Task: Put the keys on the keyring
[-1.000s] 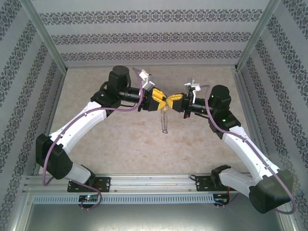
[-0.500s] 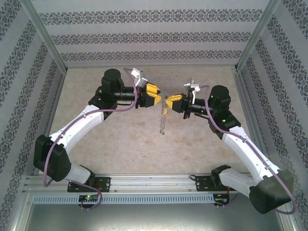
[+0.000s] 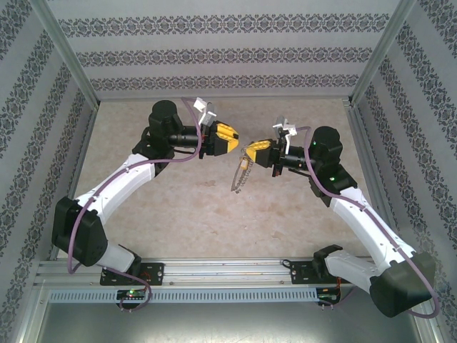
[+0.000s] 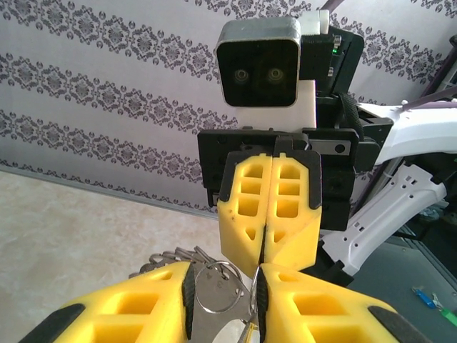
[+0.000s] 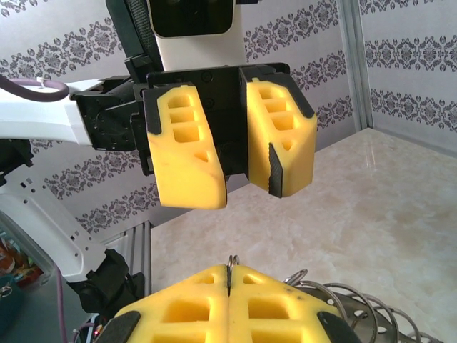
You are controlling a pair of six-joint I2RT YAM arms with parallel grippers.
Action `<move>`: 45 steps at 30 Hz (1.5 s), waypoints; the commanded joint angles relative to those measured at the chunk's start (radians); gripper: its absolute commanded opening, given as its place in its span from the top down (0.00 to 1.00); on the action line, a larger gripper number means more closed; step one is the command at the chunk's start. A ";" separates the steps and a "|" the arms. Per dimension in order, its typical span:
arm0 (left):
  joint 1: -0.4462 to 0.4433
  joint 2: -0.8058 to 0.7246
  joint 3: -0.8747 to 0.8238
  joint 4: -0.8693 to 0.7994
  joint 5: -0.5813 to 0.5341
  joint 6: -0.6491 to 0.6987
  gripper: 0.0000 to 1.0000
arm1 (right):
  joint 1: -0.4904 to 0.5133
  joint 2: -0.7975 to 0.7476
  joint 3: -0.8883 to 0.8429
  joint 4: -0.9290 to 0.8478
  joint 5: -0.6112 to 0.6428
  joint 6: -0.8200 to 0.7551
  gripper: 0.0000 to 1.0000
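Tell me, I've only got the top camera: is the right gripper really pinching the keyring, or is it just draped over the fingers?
Observer: Pinching. In the right wrist view the right gripper is closed, with a thin wire of the keyring caught in the seam.
Operator: And the left gripper?
Observer: The left gripper faces it, jaws apart, nothing between them.
Operator: Any key on it?
Observer: The left wrist view shows a small round ring below the closed fingers, with a flat metal piece hanging from it; I can't tell if that's a key.
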State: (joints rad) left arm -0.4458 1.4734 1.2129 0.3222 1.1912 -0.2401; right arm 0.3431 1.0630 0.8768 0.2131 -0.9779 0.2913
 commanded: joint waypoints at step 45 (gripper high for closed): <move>-0.076 0.031 0.036 -0.026 0.028 0.055 1.00 | -0.082 -0.204 -0.112 0.069 0.156 0.058 0.56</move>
State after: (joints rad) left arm -0.5114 1.5158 1.2423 0.2295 1.2110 -0.1837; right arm 0.2707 0.9134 0.8131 0.2405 -0.8749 0.3344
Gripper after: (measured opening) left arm 0.053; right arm 0.437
